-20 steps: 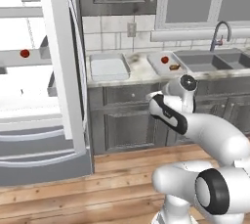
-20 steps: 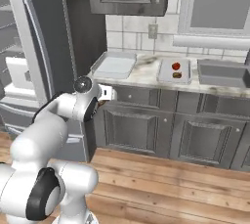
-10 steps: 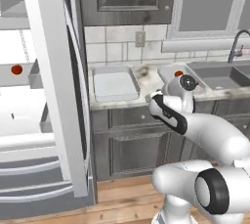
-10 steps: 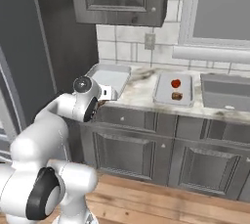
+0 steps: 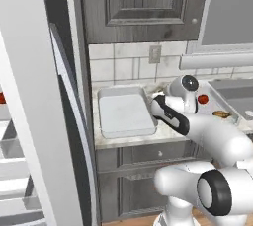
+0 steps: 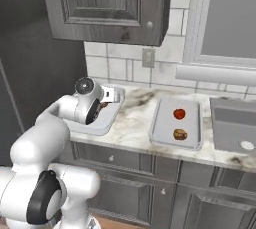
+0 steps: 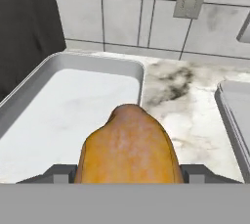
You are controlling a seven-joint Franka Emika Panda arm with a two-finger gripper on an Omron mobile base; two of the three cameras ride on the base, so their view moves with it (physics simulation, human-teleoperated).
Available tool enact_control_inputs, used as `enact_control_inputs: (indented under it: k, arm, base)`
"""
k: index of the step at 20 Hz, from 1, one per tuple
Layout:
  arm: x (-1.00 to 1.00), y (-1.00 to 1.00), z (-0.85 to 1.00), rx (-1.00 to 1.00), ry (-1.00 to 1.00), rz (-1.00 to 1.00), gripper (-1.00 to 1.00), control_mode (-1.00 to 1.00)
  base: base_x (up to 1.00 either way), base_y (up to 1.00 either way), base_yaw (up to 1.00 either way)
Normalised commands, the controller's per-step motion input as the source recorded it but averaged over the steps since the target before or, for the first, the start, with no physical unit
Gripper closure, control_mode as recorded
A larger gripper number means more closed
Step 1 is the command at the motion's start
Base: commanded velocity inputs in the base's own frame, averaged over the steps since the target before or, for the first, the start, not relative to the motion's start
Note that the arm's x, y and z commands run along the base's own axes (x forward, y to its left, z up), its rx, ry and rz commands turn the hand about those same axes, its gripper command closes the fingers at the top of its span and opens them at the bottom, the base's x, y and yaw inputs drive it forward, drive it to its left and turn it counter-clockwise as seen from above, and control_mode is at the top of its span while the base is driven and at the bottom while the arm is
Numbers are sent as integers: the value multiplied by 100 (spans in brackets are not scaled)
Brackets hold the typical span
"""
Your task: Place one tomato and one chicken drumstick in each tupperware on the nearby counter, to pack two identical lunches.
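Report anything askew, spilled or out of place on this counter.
Nothing stands out. The left container sits flat on the counter; the right container holds a tomato and a drumstick. The gripper carries another drumstick over the left container's edge.

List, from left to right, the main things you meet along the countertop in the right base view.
Empty tupperware with the gripper above it → bare marble counter → second tupperware holding a tomato and a chicken drumstick → sink.
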Motion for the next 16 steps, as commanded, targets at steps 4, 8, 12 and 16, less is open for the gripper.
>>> enact_control_inputs:
  k: [4,8,12,16]
  arm:
    - [0,0,0,0,0,0,100,100]
    - [0,0,0,0,0,0,100,100]
    - [0,28,-33,-2,4,0,100,-100]
    - [-8,45,-64,-5,5,0,100,-100]
  base:
    - [83,27,0]
    - [43,32,0]
    - [0,8,0]
    - [0,0,0]
